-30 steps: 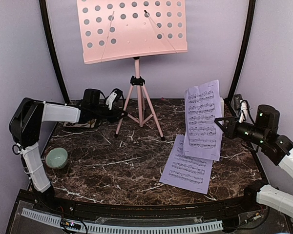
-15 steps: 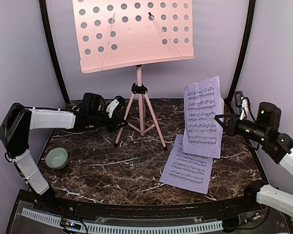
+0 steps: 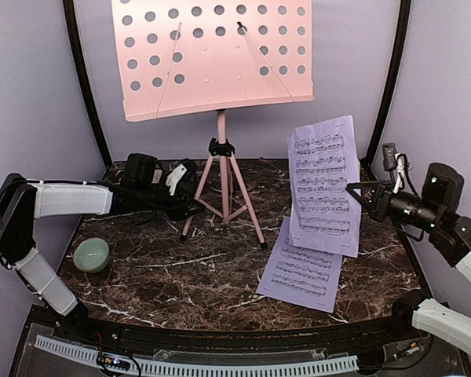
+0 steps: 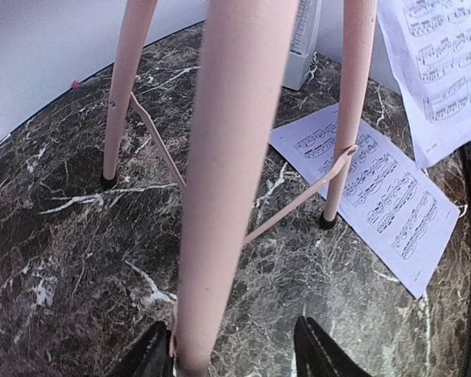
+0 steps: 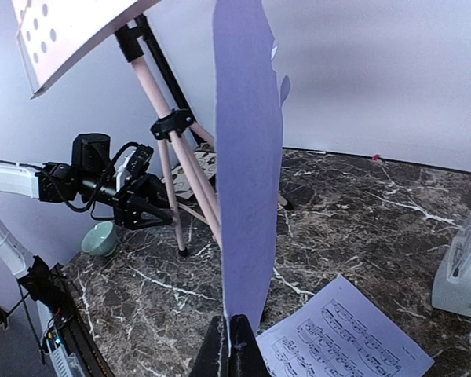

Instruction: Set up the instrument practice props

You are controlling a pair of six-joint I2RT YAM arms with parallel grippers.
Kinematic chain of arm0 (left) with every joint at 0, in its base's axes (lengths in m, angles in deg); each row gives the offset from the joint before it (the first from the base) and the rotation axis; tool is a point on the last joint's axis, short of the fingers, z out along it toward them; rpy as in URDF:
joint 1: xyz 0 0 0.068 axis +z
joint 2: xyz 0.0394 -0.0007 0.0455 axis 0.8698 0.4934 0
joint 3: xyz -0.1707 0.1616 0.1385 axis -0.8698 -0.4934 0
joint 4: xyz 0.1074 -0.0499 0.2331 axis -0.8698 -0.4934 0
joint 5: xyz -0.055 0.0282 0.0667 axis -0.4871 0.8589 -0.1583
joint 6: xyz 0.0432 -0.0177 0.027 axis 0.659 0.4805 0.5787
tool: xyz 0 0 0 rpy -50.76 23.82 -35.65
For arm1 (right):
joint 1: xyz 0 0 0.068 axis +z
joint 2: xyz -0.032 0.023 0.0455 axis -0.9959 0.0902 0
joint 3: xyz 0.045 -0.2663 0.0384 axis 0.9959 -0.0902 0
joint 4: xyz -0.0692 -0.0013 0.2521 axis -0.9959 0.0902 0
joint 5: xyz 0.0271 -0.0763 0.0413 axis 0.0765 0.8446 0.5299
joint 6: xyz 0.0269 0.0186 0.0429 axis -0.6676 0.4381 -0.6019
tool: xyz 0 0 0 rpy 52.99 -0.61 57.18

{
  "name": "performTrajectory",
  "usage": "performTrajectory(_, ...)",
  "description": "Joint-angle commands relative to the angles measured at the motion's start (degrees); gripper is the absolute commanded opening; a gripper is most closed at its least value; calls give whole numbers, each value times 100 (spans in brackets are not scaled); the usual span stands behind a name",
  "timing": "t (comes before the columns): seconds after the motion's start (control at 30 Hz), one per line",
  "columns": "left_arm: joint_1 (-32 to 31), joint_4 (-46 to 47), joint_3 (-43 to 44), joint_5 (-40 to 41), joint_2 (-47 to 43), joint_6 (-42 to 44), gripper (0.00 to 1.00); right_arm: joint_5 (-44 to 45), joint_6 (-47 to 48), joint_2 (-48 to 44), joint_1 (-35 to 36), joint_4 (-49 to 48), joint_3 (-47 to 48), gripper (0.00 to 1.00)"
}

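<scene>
Stand leg [image 4: 228, 181] between left fingers [image 4: 151, 358]

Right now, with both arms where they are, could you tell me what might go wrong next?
1. The left gripper has its open jaws on either side of one leg of the music stand. A sideways pull-out could nudge that leg and tip the tall, top-heavy stand.
2. The right gripper pinches the upright sheet-music page by one edge only, so the floppy page may fold or slip on the way to the stand.
</scene>
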Motion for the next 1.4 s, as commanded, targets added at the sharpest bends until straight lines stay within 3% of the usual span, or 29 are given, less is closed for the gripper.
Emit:
performTrajectory(0.0,-53,338,-394,-218,-784,-449,62,-864,180,-159,24,51,237,0)
performTrajectory(0.1,-99,582,-789,-6,-1248,-625,68,-1314,226,-217,30,173,273,0)
performTrajectory(0.27,-195,826,-1553,530,-2103,-1109,67,-2160,276,-322,37,178,254,0)
performTrajectory(0.43,-465,609,-2062,1825,-3247,-1543,63,-2886,419,-236,69,117,400,0)
performTrajectory(0.6,-606,-117,-1915,2850,-4311,-1746,59,-3046,449,-40,280,-148,662,0)
performTrajectory(0.7,-954,-540,-1650,3874,-4698,-1549,54,-2972,213,71,512,-646,835,0)
performTrajectory(0.77,-1187,-766,-1406,4702,-4885,-1377,54,-2853,-46,169,748,-1095,931,0)
performTrajectory(0.87,-1405,-827,-1207,5199,-5237,-1225,53,-2417,-92,289,1116,-1435,1112,0)
performTrajectory(1.13,-1772,-1346,46,5555,-5001,-306,53,-1517,-121,764,1395,-2413,1477,0)
performTrajectory(1.37,-1808,-1991,1584,4569,-4302,250,50,-932,-164,1134,1482,-3038,1692,0)
